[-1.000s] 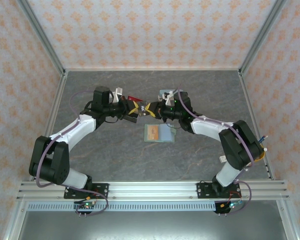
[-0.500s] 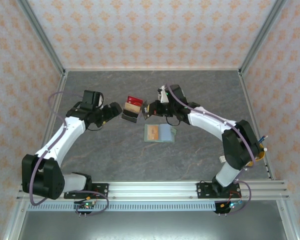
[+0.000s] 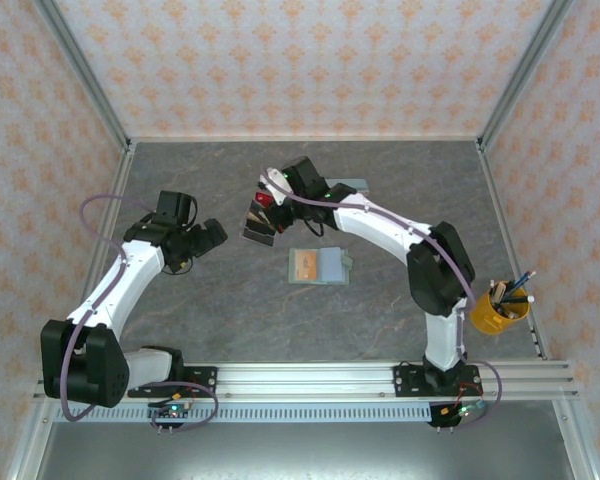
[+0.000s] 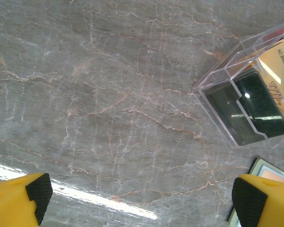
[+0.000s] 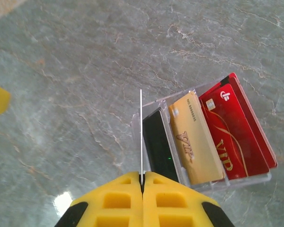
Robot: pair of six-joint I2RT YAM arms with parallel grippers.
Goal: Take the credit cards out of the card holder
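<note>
Card holder (image 3: 321,267): we count one; sage-green, open flat at mid-table; one orange card (image 3: 304,264) in its left panel
Left gripper (image 4: 142,198): jaws spread wide, empty
Clear box (image 5: 199,142): one, beyond the holder; inside, one dark card (image 5: 161,151), one gold card (image 5: 194,144), two red cards (image 5: 232,132)
Right gripper (image 5: 142,182): pinched on one thin card (image 5: 141,137), which we see edge-on

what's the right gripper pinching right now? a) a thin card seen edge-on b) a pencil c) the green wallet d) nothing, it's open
a: in the right wrist view the right gripper is shut on a thin card standing edge-on, above the clear tray of cards.
</note>
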